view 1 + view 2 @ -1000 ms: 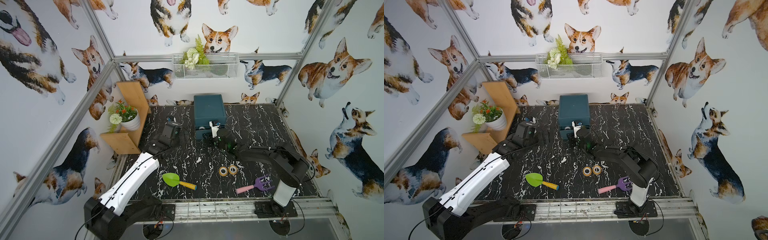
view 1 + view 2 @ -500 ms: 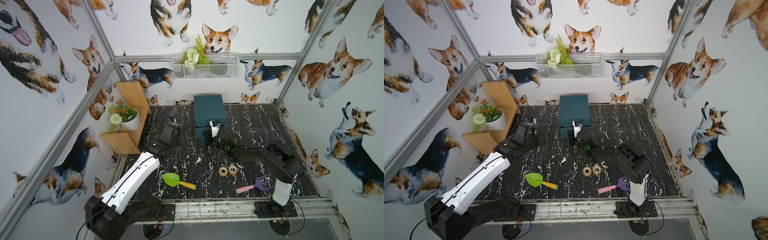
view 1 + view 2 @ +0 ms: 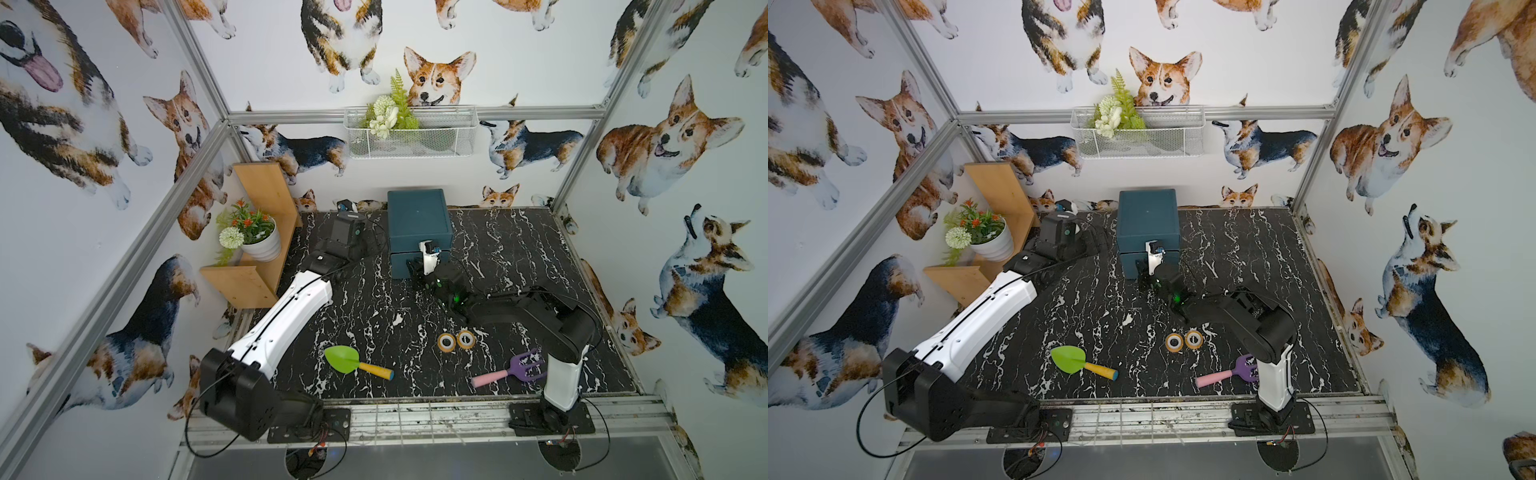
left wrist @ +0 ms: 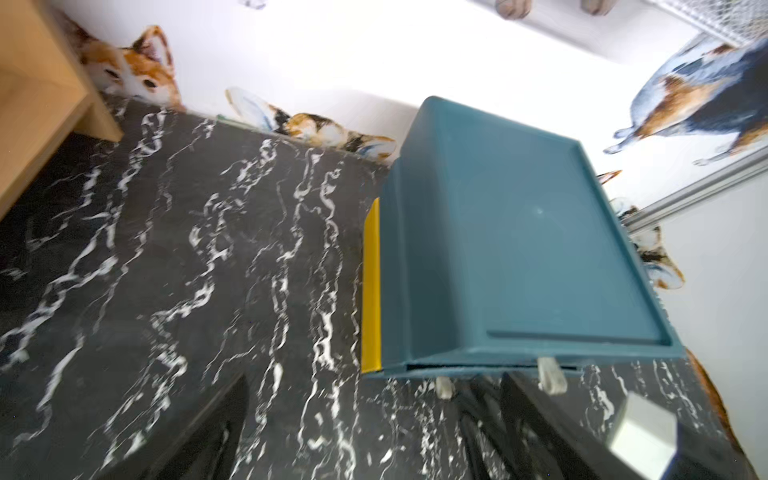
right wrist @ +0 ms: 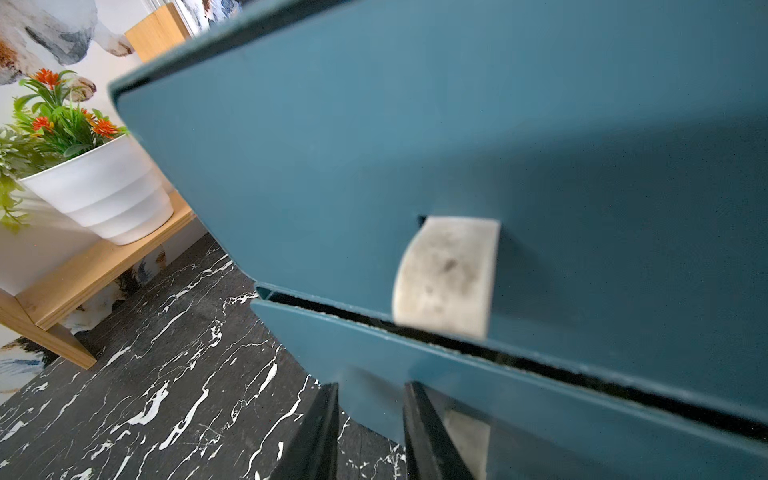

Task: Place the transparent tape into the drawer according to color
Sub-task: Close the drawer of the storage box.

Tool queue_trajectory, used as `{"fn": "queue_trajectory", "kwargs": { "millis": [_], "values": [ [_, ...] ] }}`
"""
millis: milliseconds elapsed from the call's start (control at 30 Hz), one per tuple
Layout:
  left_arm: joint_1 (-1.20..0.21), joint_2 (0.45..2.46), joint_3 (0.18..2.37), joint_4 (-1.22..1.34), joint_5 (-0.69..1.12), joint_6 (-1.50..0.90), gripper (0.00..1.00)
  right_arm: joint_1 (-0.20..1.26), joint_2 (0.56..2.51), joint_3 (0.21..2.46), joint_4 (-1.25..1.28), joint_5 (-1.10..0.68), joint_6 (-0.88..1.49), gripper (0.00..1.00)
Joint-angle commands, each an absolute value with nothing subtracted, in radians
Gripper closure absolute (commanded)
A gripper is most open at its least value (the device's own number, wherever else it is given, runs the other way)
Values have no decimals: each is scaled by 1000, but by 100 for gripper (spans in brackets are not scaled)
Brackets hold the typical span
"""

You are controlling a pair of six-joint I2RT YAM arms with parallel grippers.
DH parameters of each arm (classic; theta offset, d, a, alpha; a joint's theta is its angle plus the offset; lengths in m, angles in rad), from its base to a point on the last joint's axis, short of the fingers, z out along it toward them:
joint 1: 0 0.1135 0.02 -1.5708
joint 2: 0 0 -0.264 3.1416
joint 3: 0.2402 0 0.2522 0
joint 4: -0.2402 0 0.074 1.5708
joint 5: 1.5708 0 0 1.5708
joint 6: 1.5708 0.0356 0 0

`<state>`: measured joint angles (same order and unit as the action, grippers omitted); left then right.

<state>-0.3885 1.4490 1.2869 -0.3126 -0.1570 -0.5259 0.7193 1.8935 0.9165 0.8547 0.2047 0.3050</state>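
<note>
Two small tan tape rolls lie side by side on the black marble table. The teal drawer cabinet (image 3: 417,218) (image 3: 1147,218) (image 4: 511,249) stands at the back. My right gripper (image 3: 415,270) (image 3: 1144,270) (image 5: 372,436) is low against the bottom drawer front (image 5: 540,415), fingers (image 5: 320,432) a narrow gap apart with nothing between them. That drawer's pale handle (image 5: 465,440) shows beside one finger. The upper handle (image 5: 446,276) is above. My left gripper (image 3: 370,243) (image 3: 1096,245) (image 4: 374,432) hangs wide open left of the cabinet.
A green toy shovel (image 3: 345,360) (image 3: 1071,359) and a purple toy fork (image 3: 523,368) (image 3: 1246,368) lie near the front edge. A wooden shelf (image 3: 266,195) with a potted plant (image 3: 253,232) (image 5: 95,187) stands at the back left. The cabinet's side has a yellow strip (image 4: 371,291).
The right arm's elbow has swung a little to the left while its gripper stays at the drawer fronts. The left arm has reached further back.
</note>
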Motion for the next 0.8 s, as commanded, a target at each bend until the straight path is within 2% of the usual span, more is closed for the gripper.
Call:
{"fn": "queue_trajectory", "kwargs": {
  "millis": [0, 200, 400, 567, 767],
  "values": [
    [-387, 1530, 1331, -209, -80, -496, 0, 718, 1902, 926, 882, 222, 291, 67],
    [-382, 1621, 1380, -164, -28, -502, 1, 718, 1916, 934, 882, 220, 300, 67],
    [-365, 1696, 1418, -213, -58, -496, 21, 716, 1924, 925, 919, 253, 305, 67],
    [-365, 1759, 1469, -276, -72, -467, 26, 716, 1948, 940, 946, 276, 305, 68],
    [-364, 1775, 1465, -291, -74, -445, 28, 713, 1974, 959, 969, 307, 306, 68]
  ]
}}
